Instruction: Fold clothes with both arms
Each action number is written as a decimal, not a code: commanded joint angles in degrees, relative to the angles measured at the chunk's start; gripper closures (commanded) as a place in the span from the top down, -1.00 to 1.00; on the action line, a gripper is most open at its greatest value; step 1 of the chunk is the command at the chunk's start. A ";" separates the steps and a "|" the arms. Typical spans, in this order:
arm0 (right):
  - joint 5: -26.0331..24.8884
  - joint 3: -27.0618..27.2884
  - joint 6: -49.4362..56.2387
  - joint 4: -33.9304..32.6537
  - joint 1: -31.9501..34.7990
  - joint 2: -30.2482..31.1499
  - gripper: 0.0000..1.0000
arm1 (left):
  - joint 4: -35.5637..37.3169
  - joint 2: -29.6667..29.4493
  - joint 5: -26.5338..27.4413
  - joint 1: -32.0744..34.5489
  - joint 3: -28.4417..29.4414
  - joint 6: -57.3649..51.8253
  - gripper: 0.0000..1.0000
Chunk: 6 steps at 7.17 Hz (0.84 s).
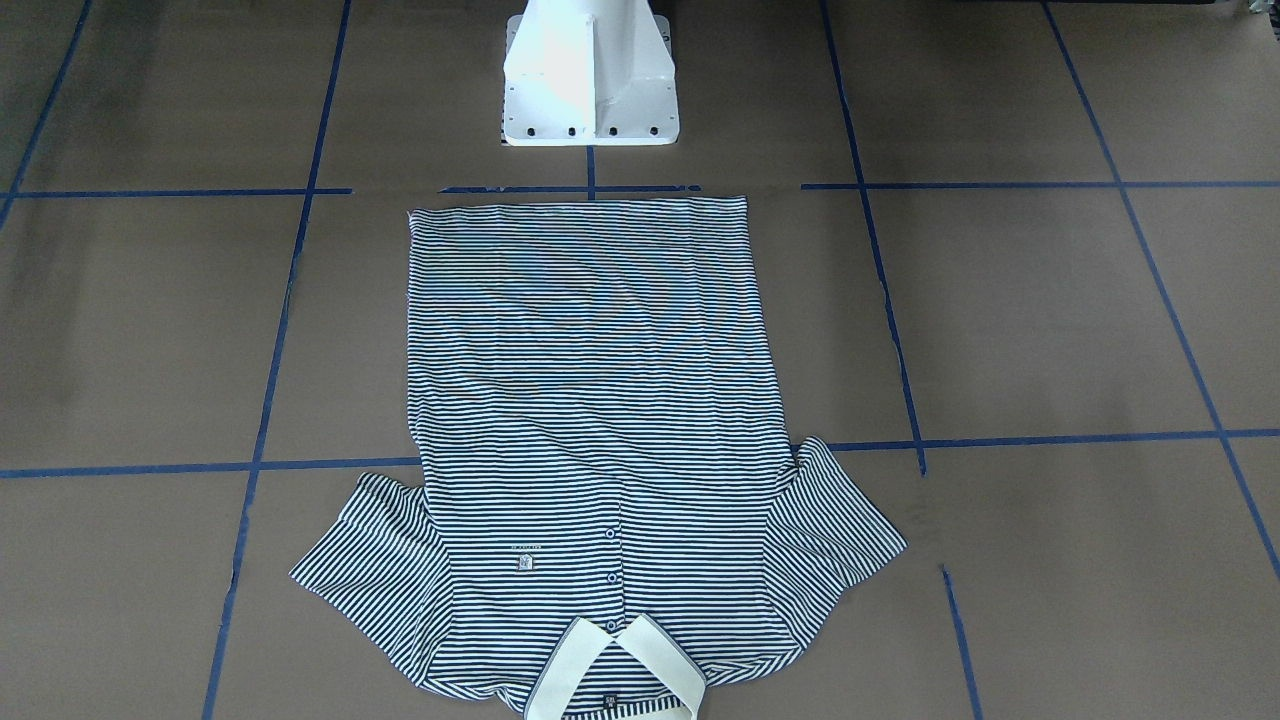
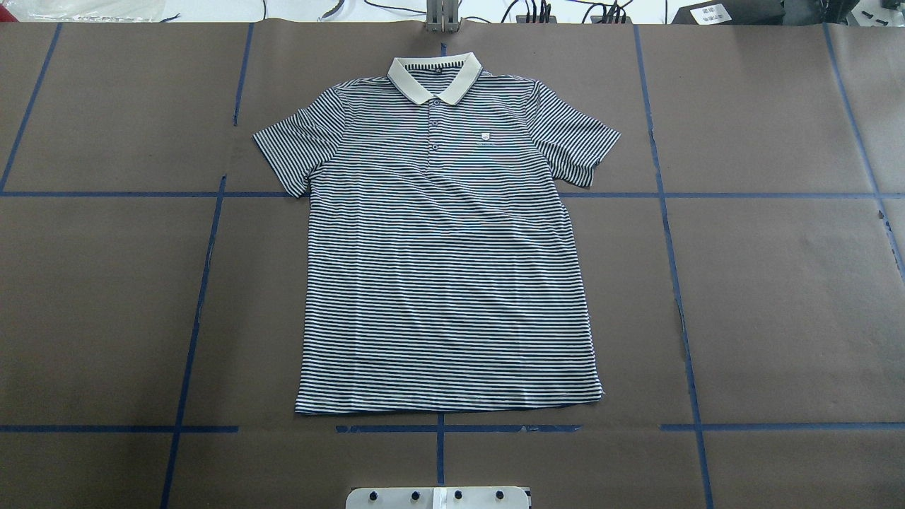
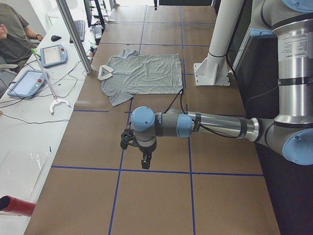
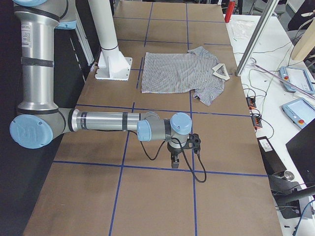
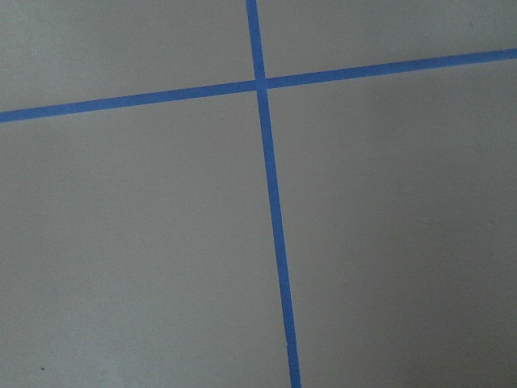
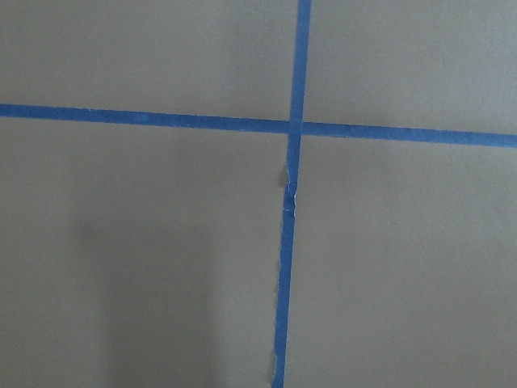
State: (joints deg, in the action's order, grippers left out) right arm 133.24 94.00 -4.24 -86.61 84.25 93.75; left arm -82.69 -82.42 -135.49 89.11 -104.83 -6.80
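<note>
Left fingers [image 3: 145,162] and right fingers [image 4: 174,162], gap I cannot tell, hang well apart from the polo shirt [image 2: 445,283] lying flat at the middle of the desk [image 2: 778,297]; unequal pinches, I judge, would skew the fold.

Shirt [image 2: 445,268], navy-and-white striped, cream collar [image 2: 434,74], lies flat, face up, unfolded; collar at 12 o'clock, hem [image 2: 445,408] at 6. Left arm [image 3: 215,125] reaches at its 9 o'clock, right arm [image 4: 106,121] at 3, both well apart.

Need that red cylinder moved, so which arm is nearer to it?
Left. The left fingers hang at the table end by the red cylinder; the right fingers hang at the opposite end, beyond the polo shirt.
</note>
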 commanded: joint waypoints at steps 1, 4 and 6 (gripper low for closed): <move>-0.08 1.36 0.02 -2.42 1.43 -0.32 1.00 | 0.08 0.41 -0.65 0.01 0.14 0.03 1.00; 2.99 1.97 -0.16 -1.55 1.44 0.72 1.00 | 0.34 -1.07 0.22 -0.08 -0.03 0.20 1.00; 9.02 1.89 0.02 -0.15 1.35 1.35 1.00 | 0.43 -1.34 0.05 -0.08 -0.64 0.30 1.00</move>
State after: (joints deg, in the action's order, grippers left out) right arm 138.46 95.78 -4.39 -87.88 85.64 94.67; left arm -82.27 -83.57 -135.35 89.03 -105.50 -6.59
